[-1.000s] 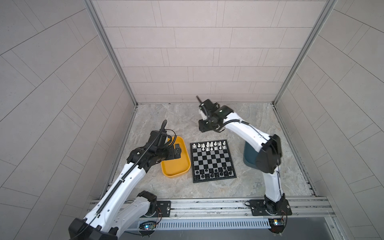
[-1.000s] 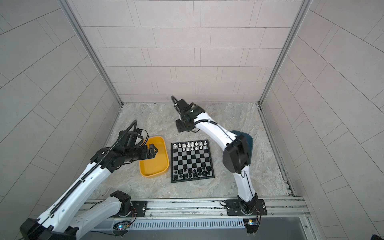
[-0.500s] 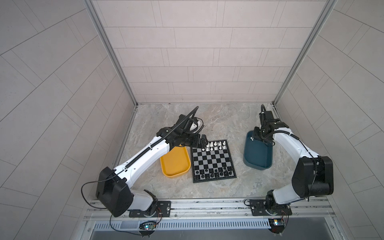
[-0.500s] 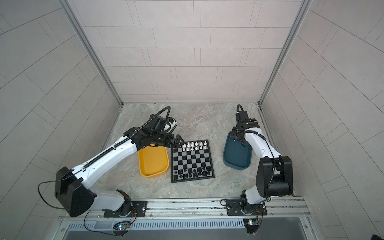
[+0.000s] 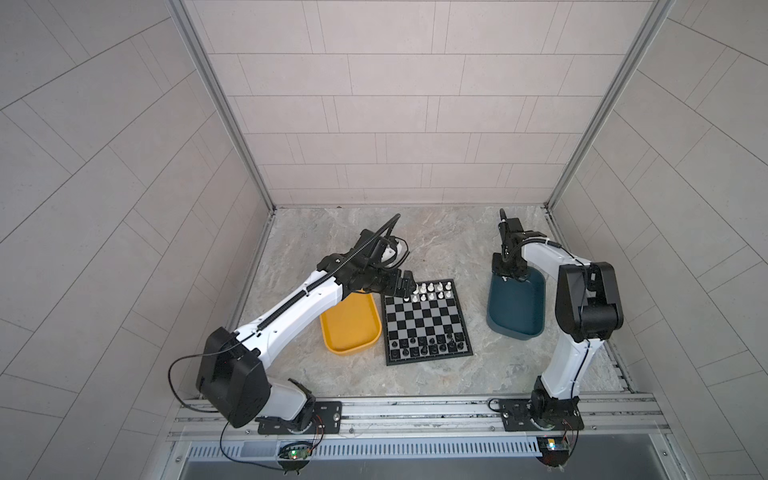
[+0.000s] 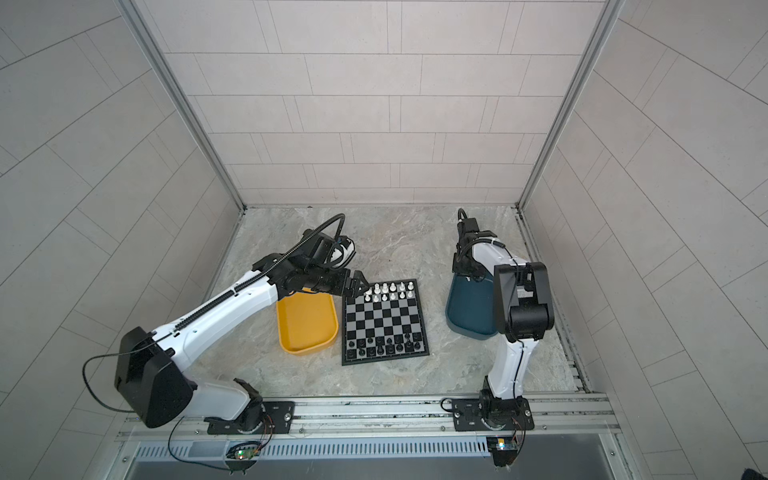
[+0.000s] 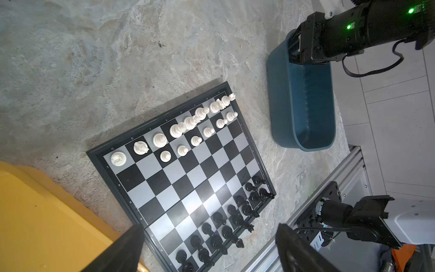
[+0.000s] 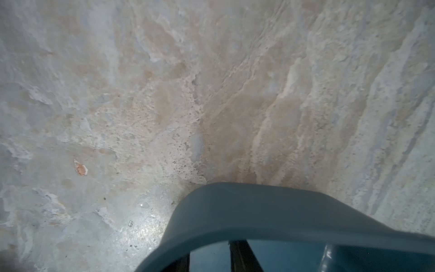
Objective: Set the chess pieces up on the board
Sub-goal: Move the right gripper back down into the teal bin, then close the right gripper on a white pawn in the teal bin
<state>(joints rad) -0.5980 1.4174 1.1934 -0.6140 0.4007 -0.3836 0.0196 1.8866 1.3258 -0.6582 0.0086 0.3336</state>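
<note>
Left hand (image 7: 210, 227): jaws wide apart, nothing between them. In both top views it hangs over the board's (image 5: 424, 320) far corner on the tray (image 5: 351, 349) side.

Board border carries small pale print. Digits 1, 2, 3, 4 are readable along the tray side. Letters run along the white end, too small to read surely.

Board: black and grey squares, flat on the bench (image 7: 94, 70), between the yellow tray and the blue bin (image 7: 282, 106).

White pieces (image 7: 175, 130): eight in the end row, six pawns in front.

Black pieces (image 7: 217, 242): two uneven rows at the opposite end, count unclear.

Right hand (image 5: 505, 272): at the bin's far rim. Fingers (image 8: 242, 256) show below the rim, tips hidden by it. Whether it is clamped, I cannot tell.
</note>
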